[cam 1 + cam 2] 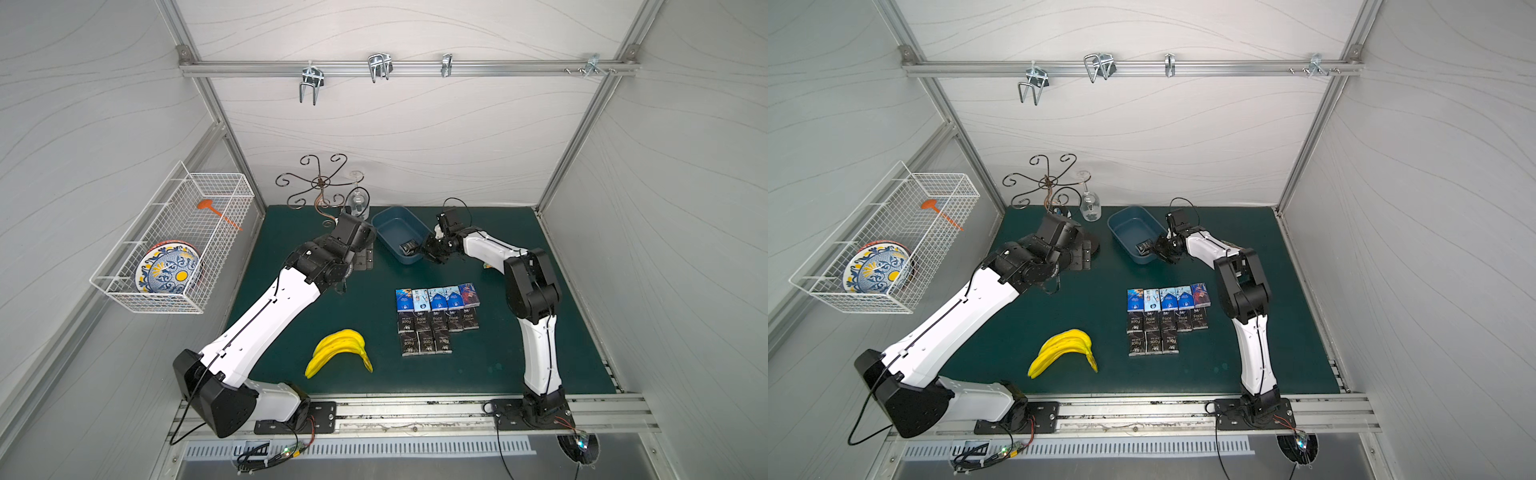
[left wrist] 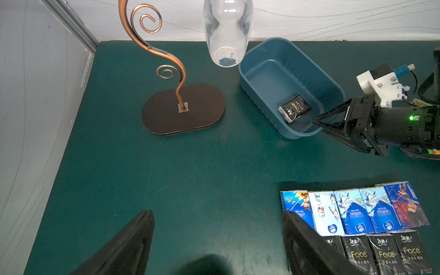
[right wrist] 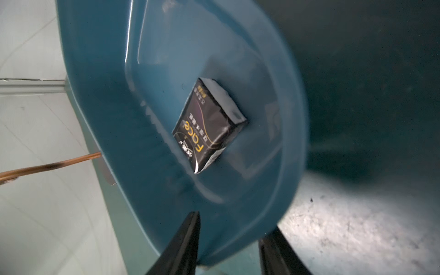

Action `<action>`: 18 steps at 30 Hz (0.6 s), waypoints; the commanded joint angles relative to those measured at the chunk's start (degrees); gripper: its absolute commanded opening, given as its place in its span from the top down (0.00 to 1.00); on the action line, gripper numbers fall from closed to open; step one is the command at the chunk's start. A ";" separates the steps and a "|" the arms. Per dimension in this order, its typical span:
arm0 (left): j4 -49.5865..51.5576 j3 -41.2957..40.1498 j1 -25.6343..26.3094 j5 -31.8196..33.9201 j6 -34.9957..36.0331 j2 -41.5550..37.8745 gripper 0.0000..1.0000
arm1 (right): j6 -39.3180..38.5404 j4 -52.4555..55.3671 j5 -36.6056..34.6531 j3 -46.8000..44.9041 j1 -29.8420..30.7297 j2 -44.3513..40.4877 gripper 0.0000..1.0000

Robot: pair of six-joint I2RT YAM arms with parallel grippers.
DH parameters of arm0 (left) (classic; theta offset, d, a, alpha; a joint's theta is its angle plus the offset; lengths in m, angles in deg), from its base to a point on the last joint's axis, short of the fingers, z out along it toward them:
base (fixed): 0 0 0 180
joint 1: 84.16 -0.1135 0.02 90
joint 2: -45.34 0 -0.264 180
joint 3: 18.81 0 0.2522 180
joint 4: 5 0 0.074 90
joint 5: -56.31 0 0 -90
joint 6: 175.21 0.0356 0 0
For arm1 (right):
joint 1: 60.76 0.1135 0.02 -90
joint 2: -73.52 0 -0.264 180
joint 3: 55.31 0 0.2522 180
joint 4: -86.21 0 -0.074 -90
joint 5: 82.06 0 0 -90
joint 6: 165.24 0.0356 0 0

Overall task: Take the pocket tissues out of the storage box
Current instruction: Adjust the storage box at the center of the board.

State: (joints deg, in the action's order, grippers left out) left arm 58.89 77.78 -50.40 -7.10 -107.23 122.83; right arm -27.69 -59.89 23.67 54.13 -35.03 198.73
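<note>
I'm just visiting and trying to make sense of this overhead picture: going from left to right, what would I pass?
Wire basket → bananas → rows of pocket tissues on the mat → right arm's base. The left arm, metal stand and storage box overlap these sideways, so they are left out.

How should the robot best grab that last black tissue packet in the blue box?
Probably pinch the black packet across its long narrow sides, coming down from above: it lies label-up on the storage box floor, and the walls block a sideways reach by the right hand.
</note>
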 commanded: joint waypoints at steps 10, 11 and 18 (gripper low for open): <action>-1.00 0.25 -0.44 0.56 0.84 -1.47 0.11 | -5.07 8.02 -4.91 4.00 -2.10 0.83 0.84; -1.07 0.19 -0.37 0.49 0.75 -1.47 0.11 | -6.22 8.88 -5.00 4.46 -2.60 0.75 0.85; -1.35 0.26 -0.36 -0.14 0.58 -0.68 0.12 | -19.25 14.37 -7.51 8.75 -4.29 0.56 0.91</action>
State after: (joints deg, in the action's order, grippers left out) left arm 58.87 77.75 -50.51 -7.17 -106.81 122.59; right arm -38.97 -49.77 18.29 60.03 -38.79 199.39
